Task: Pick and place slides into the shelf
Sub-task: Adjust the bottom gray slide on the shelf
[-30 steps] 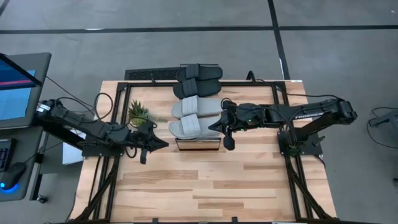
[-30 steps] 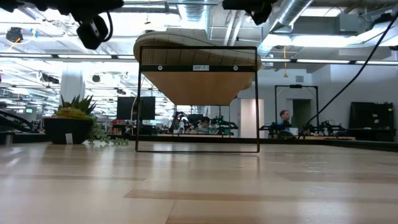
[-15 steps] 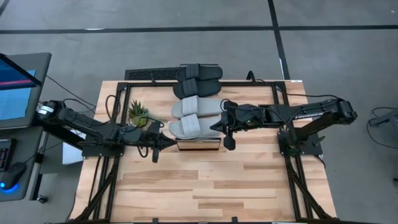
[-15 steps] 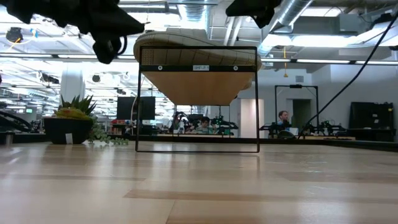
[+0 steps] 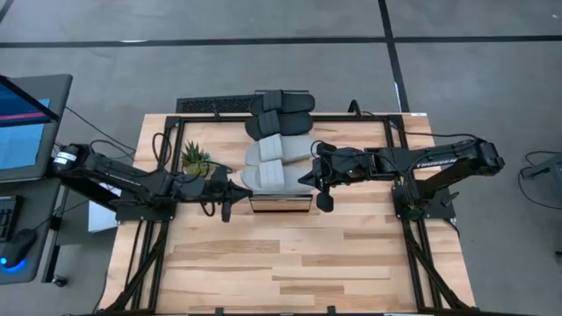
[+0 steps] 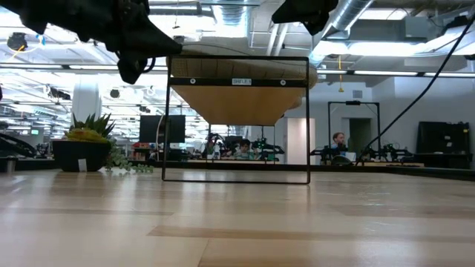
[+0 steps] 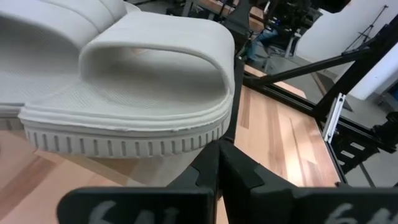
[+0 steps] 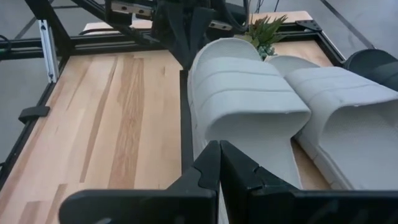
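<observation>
**Colleague:** Where are your arms right now?

**Me:** I have both at the shelf (image 5: 280,203), one at each end. My left gripper (image 5: 239,189) sits at the shelf's left end, right against the end of the nearest pale grey-green slide (image 5: 270,176). From the left wrist view I see that slide's (image 7: 134,93) ribbed sole edge directly ahead of my fingers (image 7: 208,171), which are pressed together with nothing between them.

**Colleague:** And the right?

**Me:** My right gripper (image 5: 305,179) is at the other end of the same slide (image 8: 245,99). Its fingers (image 8: 211,165) are closed tight too, empty, with the tips at the slide's edge. I can't be sure either gripper actually touches it.

**Colleague:** Where are the slides overall?

**Me:** All four lie in a row on the shelf. The two pale ones are nearest the metal front edge, the second pale slide (image 5: 277,150) just behind the first and side by side with it. The two black slides (image 5: 279,115) are farther back, at the tabletop's (image 5: 281,263) far edge.

**Colleague:** Anything from table height?

**Me:** In the low view the shelf's frame (image 6: 236,119) stands upright on the tabletop, and both arms hang dark at the top. A potted plant (image 5: 195,158) stands on the tabletop behind my left arm, near the shelf's left side.
</observation>
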Motion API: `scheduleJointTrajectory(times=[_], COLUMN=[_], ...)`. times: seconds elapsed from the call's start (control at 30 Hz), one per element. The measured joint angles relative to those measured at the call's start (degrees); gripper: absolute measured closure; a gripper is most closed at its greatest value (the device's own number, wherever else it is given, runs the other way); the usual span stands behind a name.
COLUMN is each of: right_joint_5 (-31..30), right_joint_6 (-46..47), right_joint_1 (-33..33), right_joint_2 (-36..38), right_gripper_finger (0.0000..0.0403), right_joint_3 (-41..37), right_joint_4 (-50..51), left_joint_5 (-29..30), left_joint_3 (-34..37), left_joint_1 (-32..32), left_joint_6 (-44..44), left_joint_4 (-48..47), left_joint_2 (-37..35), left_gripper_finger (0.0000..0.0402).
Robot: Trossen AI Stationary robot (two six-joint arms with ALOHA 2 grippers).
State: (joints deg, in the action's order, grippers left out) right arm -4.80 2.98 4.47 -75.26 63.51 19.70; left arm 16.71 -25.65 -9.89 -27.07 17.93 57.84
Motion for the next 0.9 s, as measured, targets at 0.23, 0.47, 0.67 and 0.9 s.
scheduleJointTrajectory(times=[0.23,0.47,0.67,0.9], right_joint_5=[0.0,0.0,0.0,0.0], right_joint_6=[-0.4,-0.5,-0.5,-0.5], right_joint_1=[0.0,0.0,0.0,0.0], right_joint_2=[0.0,0.0,0.0,0.0], right_gripper_finger=[0.0403,0.0403,0.0403,0.0403], right_joint_3=[0.0,0.0,0.0,0.0], right_joint_4=[0.0,0.0,0.0,0.0], left_joint_5=[-0.4,-1.9,-3.2,-3.6], left_joint_3=[0.0,0.0,-0.1,-0.1], left_joint_1=[1.0,1.3,1.4,1.3], left_joint_6=[1.0,1.0,-0.3,0.7], left_joint_4=[0.0,-1.0,-2.1,-2.6], left_joint_2=[0.0,0.3,1.0,0.8], left_gripper_finger=[0.0401,0.0401,0.0401,0.0401])
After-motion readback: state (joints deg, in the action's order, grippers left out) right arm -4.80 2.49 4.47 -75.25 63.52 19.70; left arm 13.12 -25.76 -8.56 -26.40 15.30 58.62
